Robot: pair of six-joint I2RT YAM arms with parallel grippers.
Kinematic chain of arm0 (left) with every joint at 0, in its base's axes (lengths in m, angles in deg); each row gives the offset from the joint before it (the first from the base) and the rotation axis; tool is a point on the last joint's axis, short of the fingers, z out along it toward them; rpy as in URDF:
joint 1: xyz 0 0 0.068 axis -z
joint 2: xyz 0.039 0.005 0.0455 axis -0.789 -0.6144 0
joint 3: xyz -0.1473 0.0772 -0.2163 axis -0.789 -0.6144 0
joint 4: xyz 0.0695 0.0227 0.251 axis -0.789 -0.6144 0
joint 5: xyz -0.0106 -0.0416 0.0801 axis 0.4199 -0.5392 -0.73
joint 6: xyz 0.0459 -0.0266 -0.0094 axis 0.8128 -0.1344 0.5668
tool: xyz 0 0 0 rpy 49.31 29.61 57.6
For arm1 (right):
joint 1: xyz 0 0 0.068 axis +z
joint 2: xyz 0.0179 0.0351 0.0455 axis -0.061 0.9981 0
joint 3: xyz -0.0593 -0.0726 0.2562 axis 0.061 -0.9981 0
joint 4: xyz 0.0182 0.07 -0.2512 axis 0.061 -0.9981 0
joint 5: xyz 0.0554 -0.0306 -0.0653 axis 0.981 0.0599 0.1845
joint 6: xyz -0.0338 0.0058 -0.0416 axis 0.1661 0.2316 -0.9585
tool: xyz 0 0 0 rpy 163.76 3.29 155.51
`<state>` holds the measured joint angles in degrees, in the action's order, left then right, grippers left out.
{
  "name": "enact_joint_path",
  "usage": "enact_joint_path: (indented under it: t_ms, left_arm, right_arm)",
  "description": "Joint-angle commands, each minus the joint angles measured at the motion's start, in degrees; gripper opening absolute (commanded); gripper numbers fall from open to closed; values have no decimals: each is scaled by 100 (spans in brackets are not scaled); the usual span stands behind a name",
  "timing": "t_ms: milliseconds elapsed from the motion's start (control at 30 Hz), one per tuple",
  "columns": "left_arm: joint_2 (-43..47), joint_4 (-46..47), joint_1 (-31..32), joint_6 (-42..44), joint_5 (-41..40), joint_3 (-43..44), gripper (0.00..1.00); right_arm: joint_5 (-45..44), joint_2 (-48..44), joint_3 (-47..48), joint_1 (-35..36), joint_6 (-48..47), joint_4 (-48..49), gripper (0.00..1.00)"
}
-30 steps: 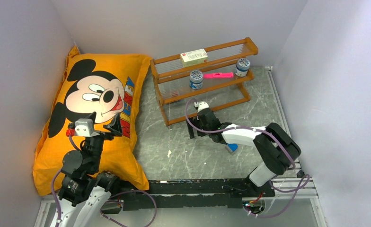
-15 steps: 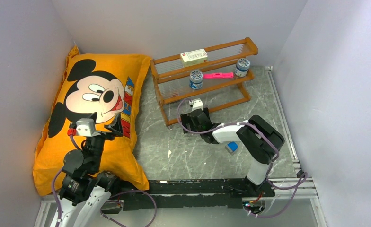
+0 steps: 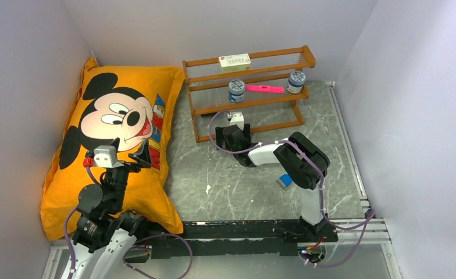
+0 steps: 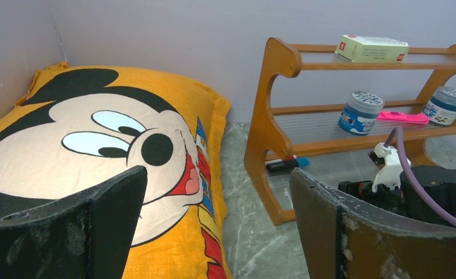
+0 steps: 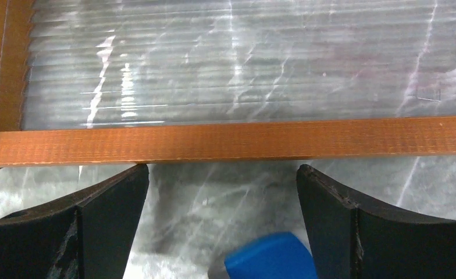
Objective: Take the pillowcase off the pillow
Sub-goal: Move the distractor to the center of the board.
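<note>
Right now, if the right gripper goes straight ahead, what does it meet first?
Probably the wooden rack: its bottom shelf's front rail runs straight across the path of the open right gripper. How far off it is, I can't tell.

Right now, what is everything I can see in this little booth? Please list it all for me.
pillowcase: one, orange with a Mickey Mouse face, stuffed full, table's left side by the wall
rack: one, brown wood with clear shelves, back middle
box: one, pale with red marks, top shelf
jars: two, blue and white, middle shelf
flat pink thing: one, between the jars
pen-like thing: one, black and blue, under the rack
blue block: one, on the table by the right arm
table: one, grey marble
left gripper: one, black, open, over the pillowcase
right gripper: one, black, open, at the rack's bottom rail
</note>
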<state>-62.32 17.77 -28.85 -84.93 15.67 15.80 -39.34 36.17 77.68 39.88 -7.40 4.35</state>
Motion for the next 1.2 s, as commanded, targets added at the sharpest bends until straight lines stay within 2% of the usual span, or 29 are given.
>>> enact_joint_path:
  t_ms: [0,400,567,1167]
  left_arm:
    - [82,130,30,-23,-68,-2,97]
    - [107,123,57,-23,-110,-2,97]
    - [88,119,57,-25,-113,-2,97]
    - [64,135,62,-21,-90,-2,97]
  right_arm:
    - [-5,362,384,-290,563,-164,100]
    - [9,886,1450,-979,532,-940,100]
    - [110,1052,1726,-1246,477,-973,100]
    - [690,1040,1758,-2399,564,-986,100]
